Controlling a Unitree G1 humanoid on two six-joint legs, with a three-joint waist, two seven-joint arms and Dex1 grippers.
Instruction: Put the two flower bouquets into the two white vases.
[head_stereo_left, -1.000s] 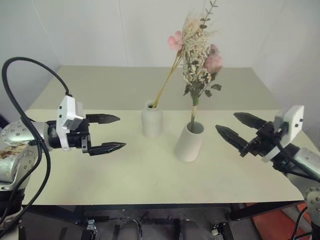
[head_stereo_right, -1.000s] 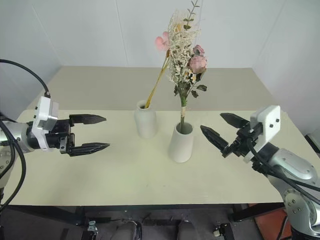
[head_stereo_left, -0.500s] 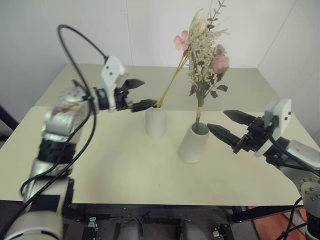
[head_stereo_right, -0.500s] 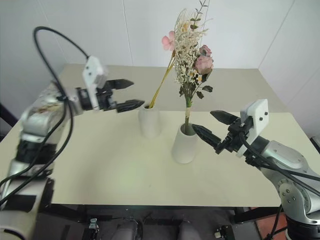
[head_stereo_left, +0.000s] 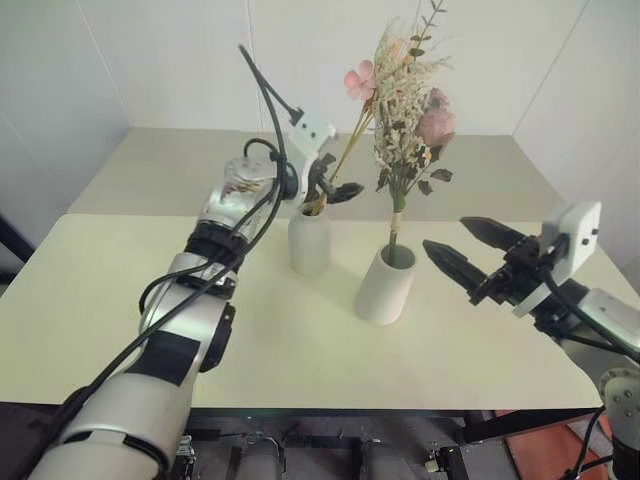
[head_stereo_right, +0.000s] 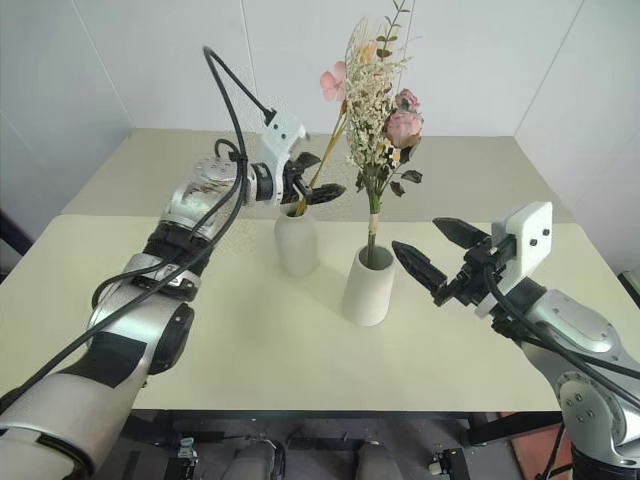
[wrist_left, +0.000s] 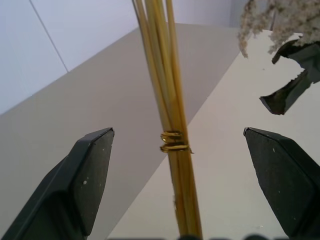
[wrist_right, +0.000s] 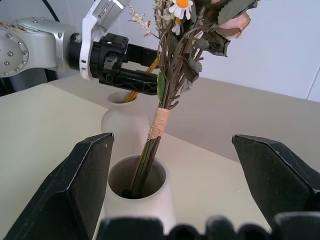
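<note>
The slim bunch of yellow stems (head_stereo_left: 343, 152) with pink blooms stands in the bottle-shaped white vase (head_stereo_left: 309, 240), leaning right. My left gripper (head_stereo_left: 338, 175) is open just above that vase's mouth, and the stems (wrist_left: 172, 130) run between its fingers (wrist_left: 85, 180) without touching them. The cream-and-green spray (head_stereo_left: 405, 100) stands upright in the wide-mouthed white vase (head_stereo_left: 386, 285). My right gripper (head_stereo_left: 446, 232) hangs open to the right of this vase, pointing at it, nothing between its fingers (wrist_right: 90, 185).
Both vases stand near the middle of a cream table (head_stereo_left: 250, 340) whose back half (head_stereo_left: 180, 170) meets white walls. A black cable (head_stereo_left: 262, 80) loops above my left arm. Bare tabletop lies left and in front of the vases.
My left arm swung from the table's left side forward and rightward, bringing its open gripper around the yellow stems. The right gripper has hardly moved. The camera shifted slightly.
</note>
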